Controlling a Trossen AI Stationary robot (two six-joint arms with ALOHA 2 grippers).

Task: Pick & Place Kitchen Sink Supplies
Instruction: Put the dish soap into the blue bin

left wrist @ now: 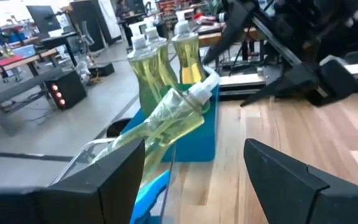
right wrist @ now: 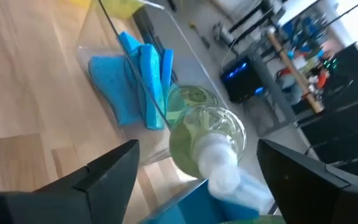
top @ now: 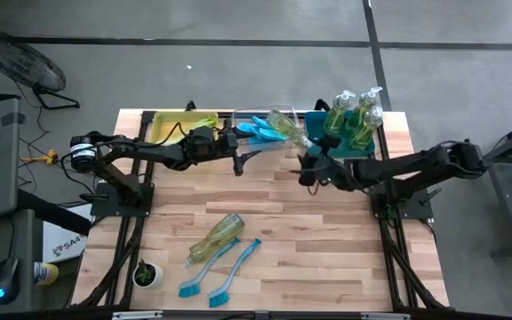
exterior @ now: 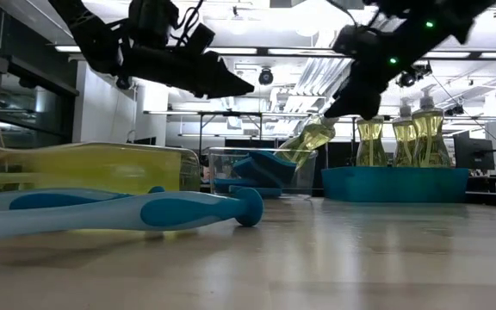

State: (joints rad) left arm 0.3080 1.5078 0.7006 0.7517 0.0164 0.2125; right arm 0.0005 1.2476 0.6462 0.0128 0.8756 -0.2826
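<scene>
A clear yellow-green pump-top soap bottle (top: 287,124), leaned on the clear bin's (top: 254,116) rim, is released by the spread right gripper (top: 308,169); slippery and top-heavy, it is best gripped at the neck.

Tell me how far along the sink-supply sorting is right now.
Done: clear yellow-green pump bottles stand in the teal bin, light-blue sponges sit in the clear bin. In hand: another soap bottle leans tilted on the clear bin's edge, the open right gripper beside it; the left gripper is open nearby. Left: one bottle and two blue brushes lying on the table.
</scene>
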